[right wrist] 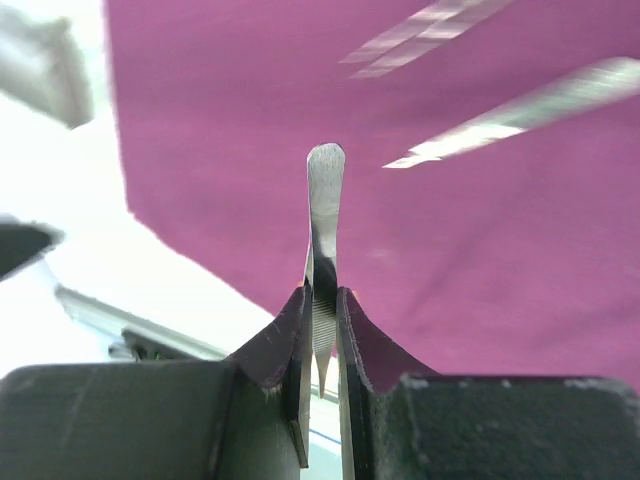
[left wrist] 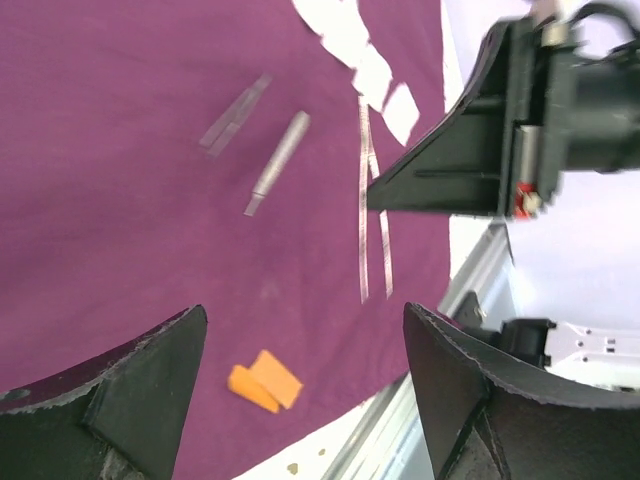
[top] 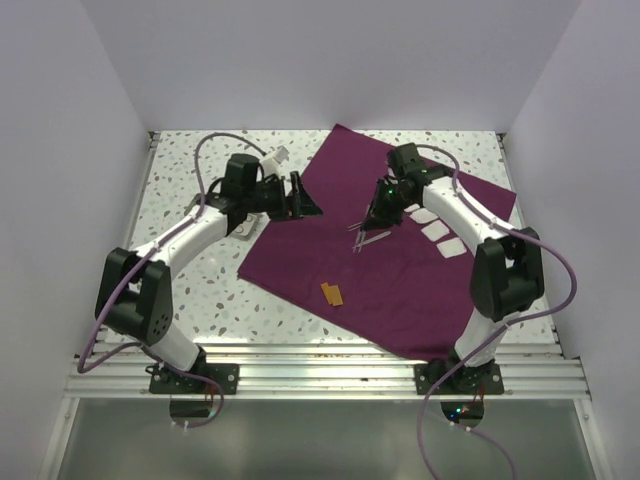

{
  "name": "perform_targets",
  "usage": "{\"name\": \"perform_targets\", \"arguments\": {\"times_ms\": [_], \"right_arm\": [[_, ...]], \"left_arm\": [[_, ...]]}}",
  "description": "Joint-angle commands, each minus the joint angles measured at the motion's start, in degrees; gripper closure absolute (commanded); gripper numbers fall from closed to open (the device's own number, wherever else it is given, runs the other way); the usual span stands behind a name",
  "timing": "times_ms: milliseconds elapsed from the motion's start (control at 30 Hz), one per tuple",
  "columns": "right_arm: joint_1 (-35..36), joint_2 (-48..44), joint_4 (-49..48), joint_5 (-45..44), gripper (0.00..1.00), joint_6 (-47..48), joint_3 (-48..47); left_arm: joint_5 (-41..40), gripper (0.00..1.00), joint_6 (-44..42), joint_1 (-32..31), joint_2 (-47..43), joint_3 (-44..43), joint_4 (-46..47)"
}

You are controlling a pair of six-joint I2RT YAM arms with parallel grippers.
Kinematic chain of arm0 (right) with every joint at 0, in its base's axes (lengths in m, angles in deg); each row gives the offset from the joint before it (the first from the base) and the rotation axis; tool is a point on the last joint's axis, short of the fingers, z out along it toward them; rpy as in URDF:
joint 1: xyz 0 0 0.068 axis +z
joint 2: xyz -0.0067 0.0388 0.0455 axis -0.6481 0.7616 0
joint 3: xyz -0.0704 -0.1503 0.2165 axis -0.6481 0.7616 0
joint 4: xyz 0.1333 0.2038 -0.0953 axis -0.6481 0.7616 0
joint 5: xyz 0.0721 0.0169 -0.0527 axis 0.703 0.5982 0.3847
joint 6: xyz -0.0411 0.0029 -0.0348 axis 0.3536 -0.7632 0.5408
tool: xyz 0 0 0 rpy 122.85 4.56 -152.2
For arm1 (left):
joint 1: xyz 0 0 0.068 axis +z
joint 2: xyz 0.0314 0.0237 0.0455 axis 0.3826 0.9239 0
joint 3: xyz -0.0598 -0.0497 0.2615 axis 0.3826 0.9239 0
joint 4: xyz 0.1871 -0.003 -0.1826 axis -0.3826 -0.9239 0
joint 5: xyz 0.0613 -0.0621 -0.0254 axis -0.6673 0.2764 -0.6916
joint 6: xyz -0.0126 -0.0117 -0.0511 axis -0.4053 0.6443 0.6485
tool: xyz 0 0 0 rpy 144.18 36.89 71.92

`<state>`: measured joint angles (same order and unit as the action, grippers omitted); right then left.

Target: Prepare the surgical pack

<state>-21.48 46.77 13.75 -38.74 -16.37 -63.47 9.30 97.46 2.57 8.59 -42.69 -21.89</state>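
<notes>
The plum-purple cloth lies spread flat on the table as a large sheet. My right gripper is shut on thin metal tweezers and holds them just above the cloth's middle; they also show in the left wrist view. Two more metal instruments lie on the cloth beside it. Four white gauze squares lie to the right. My left gripper is open and empty over the cloth's left edge. A small metal piece, perhaps the tray, is mostly hidden under the left arm.
A small orange tag lies on the cloth near its front edge, and also shows in the left wrist view. A white part of the left arm shows over the back left of the speckled table. White walls enclose three sides. A metal rail runs along the front.
</notes>
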Motion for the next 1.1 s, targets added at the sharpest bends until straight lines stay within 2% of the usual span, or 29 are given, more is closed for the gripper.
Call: {"name": "perform_targets", "arguments": {"times_ms": [0,233,633,700,800,900,933,967,1033,1067], "right_arm": [[4.6,-2.8,-7.5,5.8,1.00,2.5,-2.1],[7.2,-2.0,-7.8,1.7,1.00,-6.4,-5.3],[7.5,-3.3,-7.6,2.0,1.00,-11.1,-5.8],[7.7,-3.1,-7.6,2.2,1.00,-11.5,-5.8],[8.1,-3.0,-8.5,3.7,1.00,-11.5,-5.4],[8.5,-2.7,-8.6,4.5,1.00,-11.3,-5.5],[8.6,-2.6,-8.5,4.6,0.95,-11.2,-5.6],[8.6,-2.5,-8.3,4.6,0.86,-11.0,-5.8],[8.3,-1.2,-3.6,2.5,0.69,-9.7,-8.2],[7.4,-0.8,-1.6,-0.3,0.51,-8.8,-9.7]], "left_arm": [[2.0,0.17,3.6,-3.3,1.8,-2.7,4.9],[-2.1,0.18,3.1,-7.8,4.0,-5.7,1.1],[-4.7,0.24,1.6,-11.3,6.9,-6.7,-2.7],[-4.6,0.30,1.6,-11.4,7.6,-7.2,-3.1],[-5.8,0.44,1.8,-11.4,7.7,-7.5,-3.4],[-7.7,0.70,0.9,-11.4,8.7,-9.1,-5.6],[-8.3,0.88,0.7,-11.2,9.3,-9.9,-6.4],[-8.5,1.00,0.4,-11.2,9.5,-10.2,-6.7],[-12.0,1.00,0.3,-10.1,9.0,-10.5,-9.2],[-13.6,1.00,0.3,-9.5,8.4,-10.1,-9.8]]}}
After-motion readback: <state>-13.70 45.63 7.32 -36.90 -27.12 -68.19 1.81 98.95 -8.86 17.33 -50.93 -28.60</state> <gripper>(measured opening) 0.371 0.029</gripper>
